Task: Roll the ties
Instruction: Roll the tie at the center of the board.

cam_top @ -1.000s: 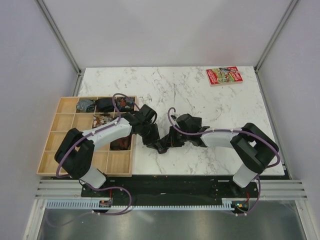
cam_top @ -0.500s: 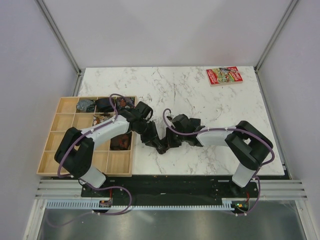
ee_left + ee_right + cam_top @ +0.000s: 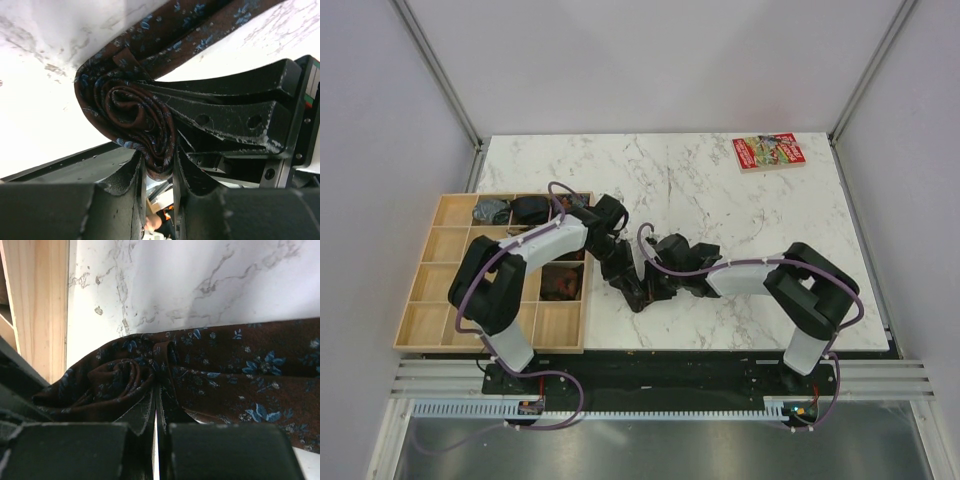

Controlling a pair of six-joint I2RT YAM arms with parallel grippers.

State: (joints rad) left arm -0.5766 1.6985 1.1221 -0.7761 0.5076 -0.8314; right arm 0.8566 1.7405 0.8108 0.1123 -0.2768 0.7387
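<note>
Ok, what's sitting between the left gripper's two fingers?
The rolled end of the tie, pinched by the left gripper; the left wrist view shows it.

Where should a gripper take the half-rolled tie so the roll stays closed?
Pinch the tie's coil across its wound layers, coming from the edge opposite the loose tail: squeezing there probably presses the spiral shut, while the flat tail gives no hold on it.

Marble table [image 3: 720,175] stands boxed in by pale grey walls [image 3: 660,60]. Metal posts [image 3: 438,75] rise at its far corners. Soft, even light falls throughout.
</note>
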